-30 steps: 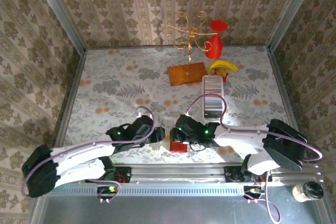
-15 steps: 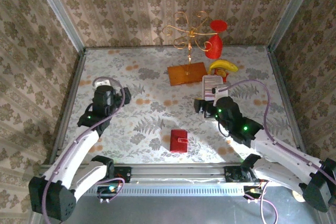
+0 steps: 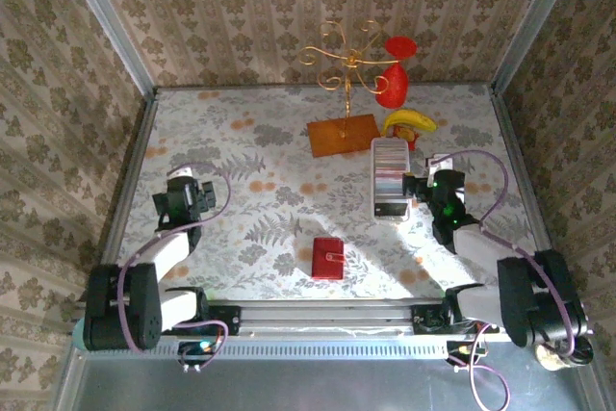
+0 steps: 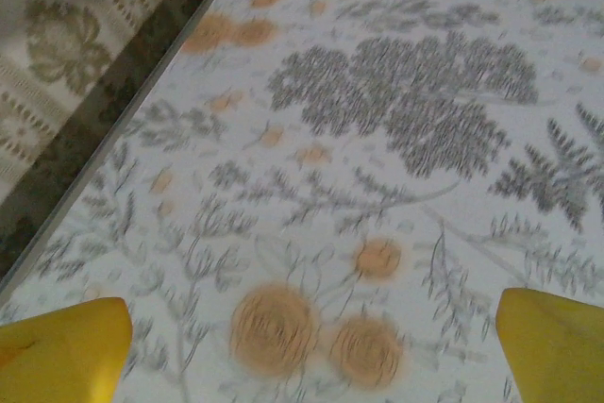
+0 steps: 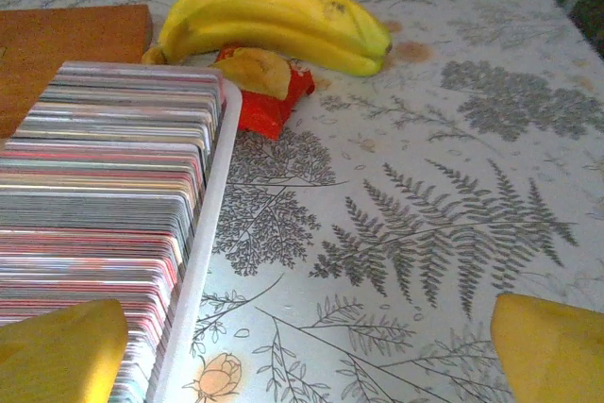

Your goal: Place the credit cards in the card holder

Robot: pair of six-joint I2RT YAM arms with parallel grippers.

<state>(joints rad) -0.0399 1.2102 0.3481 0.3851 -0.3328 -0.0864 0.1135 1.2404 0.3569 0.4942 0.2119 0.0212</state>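
Note:
The card holder (image 3: 328,258) lies shut on the floral tablecloth near the front middle, with neither gripper touching it. The credit cards (image 3: 389,175) stand on edge in a row inside a long white tray (image 3: 373,201); in the right wrist view the credit cards (image 5: 104,195) fill the left side behind the tray's rim (image 5: 203,243). My right gripper (image 3: 424,186) sits just right of the tray, and the right gripper (image 5: 307,356) is open over bare cloth. My left gripper (image 3: 183,197) rests far left, and the left gripper (image 4: 307,356) is open and empty.
A banana (image 5: 274,16) lies on a red packet (image 5: 274,101) behind the tray. An orange-brown stand base (image 3: 343,135) with a gold wire stand (image 3: 345,64) and a red goblet (image 3: 395,72) stand at the back. Patterned walls close in the table's sides.
Both arms have drawn away from the card holder, the left to the left side, the right to beside the tray. Both grippers have opened. The card holder has stayed put.

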